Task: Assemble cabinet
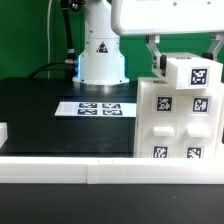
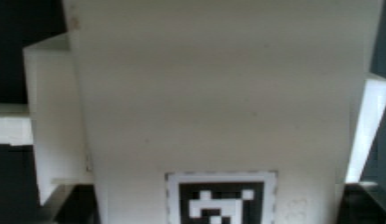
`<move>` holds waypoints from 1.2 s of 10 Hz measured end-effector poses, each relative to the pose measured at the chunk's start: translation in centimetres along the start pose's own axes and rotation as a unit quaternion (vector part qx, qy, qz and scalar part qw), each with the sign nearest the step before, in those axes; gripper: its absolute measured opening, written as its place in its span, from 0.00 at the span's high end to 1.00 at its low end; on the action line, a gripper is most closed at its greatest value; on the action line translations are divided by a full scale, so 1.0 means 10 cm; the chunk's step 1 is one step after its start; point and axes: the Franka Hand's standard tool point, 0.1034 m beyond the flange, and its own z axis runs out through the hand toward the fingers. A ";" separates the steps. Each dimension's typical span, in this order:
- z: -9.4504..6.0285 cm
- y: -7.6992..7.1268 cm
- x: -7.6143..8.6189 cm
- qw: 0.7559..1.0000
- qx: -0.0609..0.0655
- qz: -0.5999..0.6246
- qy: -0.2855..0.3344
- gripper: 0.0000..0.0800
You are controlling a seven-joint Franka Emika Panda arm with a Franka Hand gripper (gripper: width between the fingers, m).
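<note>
The cabinet [image 1: 165,125] is the big white box with raised tagged panels at the exterior view's right. A small white tagged block [image 1: 192,74] sits on top of it. My gripper [image 1: 186,55] comes down from above, one finger on each side of this block, and appears shut on it. In the wrist view the block's white face [image 2: 216,90] fills the picture between the dark fingers, with its tag [image 2: 225,198] near the fingertips. A part of the cabinet [image 2: 48,110] shows beside the block.
The marker board [image 1: 100,107] lies flat on the black table in front of the robot base [image 1: 100,55]. A white rail [image 1: 60,165] runs along the front edge. A small white piece [image 1: 3,130] shows at the exterior view's left edge.
</note>
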 end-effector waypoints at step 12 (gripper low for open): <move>0.02 -0.02 -0.01 0.741 0.005 0.672 0.000 0.30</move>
